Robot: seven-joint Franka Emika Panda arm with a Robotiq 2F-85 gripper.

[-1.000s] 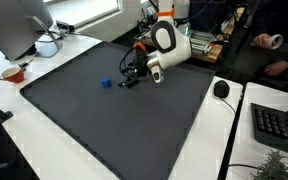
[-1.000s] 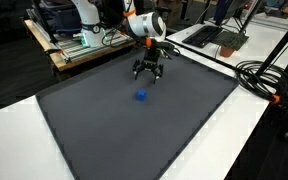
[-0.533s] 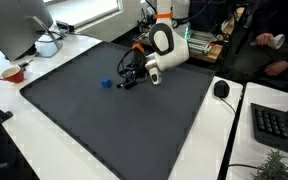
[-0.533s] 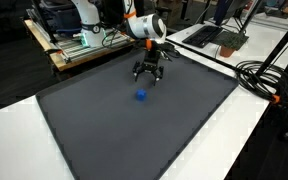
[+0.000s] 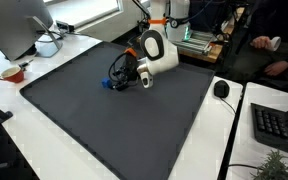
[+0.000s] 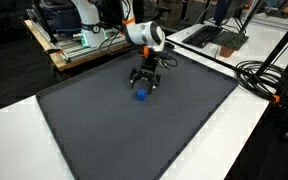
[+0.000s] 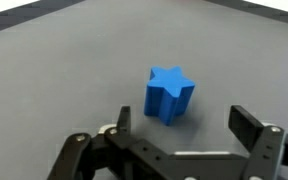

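Observation:
A small blue star-shaped block stands on the dark grey mat. It also shows in both exterior views. My gripper is open and empty, and hovers just above the mat with the block a little ahead of its two black fingers, between their lines. In both exterior views the gripper points mostly sideways, tilted slightly down, right beside the block, without touching it.
The mat covers a white table. A monitor, a white device and a small red mug stand at one side. A mouse and a keyboard lie at another. Cables and a wooden rack border the mat.
The arm has moved across the mat toward the blue block, and the open gripper has come down close beside it. The block has not moved.

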